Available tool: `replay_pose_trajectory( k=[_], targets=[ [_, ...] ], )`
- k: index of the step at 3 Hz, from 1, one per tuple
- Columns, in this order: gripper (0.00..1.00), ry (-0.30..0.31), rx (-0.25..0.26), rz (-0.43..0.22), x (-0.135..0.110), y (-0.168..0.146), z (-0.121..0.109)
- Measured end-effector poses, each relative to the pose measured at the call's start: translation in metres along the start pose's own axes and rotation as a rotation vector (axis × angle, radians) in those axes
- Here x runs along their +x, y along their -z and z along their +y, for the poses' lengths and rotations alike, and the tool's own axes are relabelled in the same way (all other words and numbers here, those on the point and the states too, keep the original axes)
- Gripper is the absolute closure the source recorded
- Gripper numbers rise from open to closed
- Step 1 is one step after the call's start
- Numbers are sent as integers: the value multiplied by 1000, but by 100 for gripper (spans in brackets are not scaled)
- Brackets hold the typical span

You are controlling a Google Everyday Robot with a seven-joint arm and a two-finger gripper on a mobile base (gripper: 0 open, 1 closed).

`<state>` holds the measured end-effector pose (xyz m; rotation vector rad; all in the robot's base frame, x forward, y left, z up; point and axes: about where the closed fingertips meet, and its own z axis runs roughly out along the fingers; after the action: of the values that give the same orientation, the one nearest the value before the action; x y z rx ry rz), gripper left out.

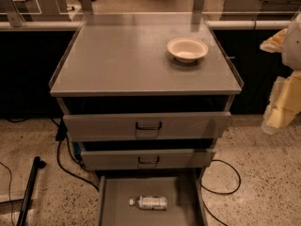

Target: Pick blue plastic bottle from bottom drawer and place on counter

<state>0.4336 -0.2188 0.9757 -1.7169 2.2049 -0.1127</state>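
Observation:
The blue plastic bottle [149,202] lies on its side on the floor of the open bottom drawer [113,206], white cap pointing left. The counter [127,60] is the grey flat top of the cabinet. My gripper [282,102] shows as pale yellowish parts at the right edge of the view, beside the cabinet a little above the height of the counter, well away from the bottle and holding nothing that I can see.
A white bowl [187,49] stands on the counter's back right. Two upper drawers with black handles [148,125] stand slightly open above the bottom drawer. Black cables [66,166] lie on the speckled floor on both sides. A dark pole [29,192] leans at the lower left.

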Motion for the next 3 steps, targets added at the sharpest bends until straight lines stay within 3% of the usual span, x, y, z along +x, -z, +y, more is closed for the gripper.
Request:
replay_pose_trajectory(
  k=[1, 3],
  targets=[
    [0, -5, 11, -66, 17, -20, 3],
    [0, -38, 41, -315, 43, -107, 22]
  ],
)
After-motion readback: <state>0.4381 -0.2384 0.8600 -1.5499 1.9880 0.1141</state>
